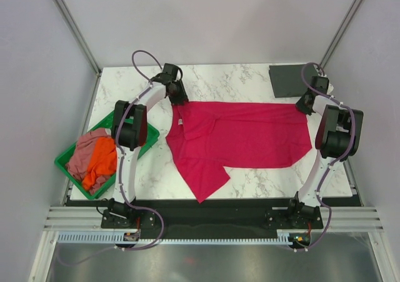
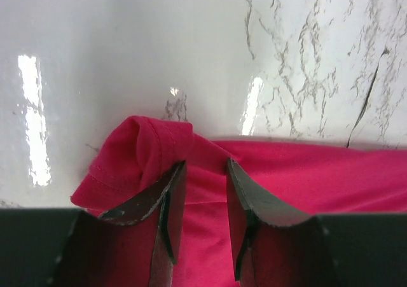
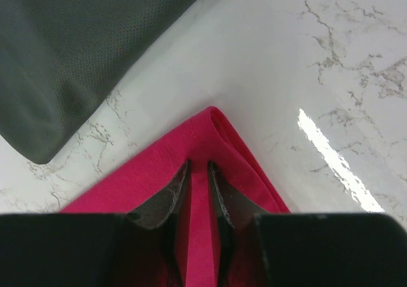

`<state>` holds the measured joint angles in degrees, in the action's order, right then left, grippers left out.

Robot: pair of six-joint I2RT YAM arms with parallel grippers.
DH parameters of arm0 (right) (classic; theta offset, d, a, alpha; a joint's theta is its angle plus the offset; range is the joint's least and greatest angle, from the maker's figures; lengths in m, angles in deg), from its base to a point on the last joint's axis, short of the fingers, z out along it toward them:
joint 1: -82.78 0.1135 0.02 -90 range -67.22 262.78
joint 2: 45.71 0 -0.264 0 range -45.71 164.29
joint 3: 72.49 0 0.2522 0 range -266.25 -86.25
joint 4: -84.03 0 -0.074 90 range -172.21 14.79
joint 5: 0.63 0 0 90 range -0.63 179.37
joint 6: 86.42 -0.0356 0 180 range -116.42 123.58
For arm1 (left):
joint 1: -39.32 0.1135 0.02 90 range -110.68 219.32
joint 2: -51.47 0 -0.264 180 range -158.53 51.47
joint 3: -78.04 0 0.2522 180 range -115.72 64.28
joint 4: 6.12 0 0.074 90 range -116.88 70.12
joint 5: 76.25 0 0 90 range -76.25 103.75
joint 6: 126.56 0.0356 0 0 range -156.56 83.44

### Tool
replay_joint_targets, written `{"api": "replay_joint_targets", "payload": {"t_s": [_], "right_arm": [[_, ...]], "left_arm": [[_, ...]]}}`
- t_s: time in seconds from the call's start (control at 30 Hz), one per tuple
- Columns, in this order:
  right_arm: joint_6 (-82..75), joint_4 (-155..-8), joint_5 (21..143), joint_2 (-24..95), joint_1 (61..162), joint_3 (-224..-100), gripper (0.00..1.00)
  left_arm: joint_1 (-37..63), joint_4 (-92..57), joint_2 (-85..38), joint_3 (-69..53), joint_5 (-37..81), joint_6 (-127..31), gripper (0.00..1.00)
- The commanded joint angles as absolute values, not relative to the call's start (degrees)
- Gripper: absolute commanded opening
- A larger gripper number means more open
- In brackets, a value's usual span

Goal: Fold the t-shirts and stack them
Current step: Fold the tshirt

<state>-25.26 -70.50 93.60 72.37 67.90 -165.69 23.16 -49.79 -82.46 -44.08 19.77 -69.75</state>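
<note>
The crimson-red t-shirt [image 1: 244, 135] lies spread across the middle of the marble table, one sleeve pointing to the near edge. My left gripper [image 1: 180, 100] is at its far left corner; in the left wrist view my left gripper [image 2: 205, 163] has its jaws a little apart over the red cloth [image 2: 318, 172], which bunches beside the left finger. My right gripper [image 1: 304, 107] is at the shirt's far right corner, and the right wrist view shows this gripper [image 3: 198, 165] with its jaws slightly apart over the red cloth [image 3: 140, 179]. The dark grey t-shirt [image 1: 292, 80] lies folded at the far right and also shows in the right wrist view [image 3: 76, 51].
A green tray [image 1: 152, 139] at the left edge holds the orange t-shirt [image 1: 100, 160] and the dusty pink t-shirt [image 1: 87, 147], both crumpled. Metal frame posts and walls surround the table. Bare marble shows along the far edge and near right.
</note>
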Motion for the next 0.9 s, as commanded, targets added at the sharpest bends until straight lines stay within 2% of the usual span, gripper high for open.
{"api": "replay_joint_targets", "payload": {"t_s": [0.0, 0.17, 0.4, 0.63, 0.87], "right_arm": [[-24.81, -70.34, 96.32, 72.15, 67.22, -167.01, 0.24], [-24.2, -65.0, 96.84, 68.99, 67.13, -171.58, 0.27], [-24.55, -47.6, 101.76, 60.21, 67.31, -173.8, 0.36], [-23.23, -40.55, 103.26, 46.51, 69.06, -160.44, 0.4], [-24.11, -39.23, 105.28, 42.97, 76.87, -150.08, 0.39]], "left_arm": [[24.03, -50.29, -85.2, -47.78, 19.0, -70.83, 0.4], [24.03, -50.29, -81.44, -51.38, 29.29, -70.22, 0.45], [24.12, -50.64, -68.1, -47.35, 31.68, -68.73, 0.54], [23.42, -50.99, -52.63, -27.62, 37.55, -68.73, 0.55], [17.01, -50.03, -41.62, -11.06, 40.64, -66.09, 0.54]]}}
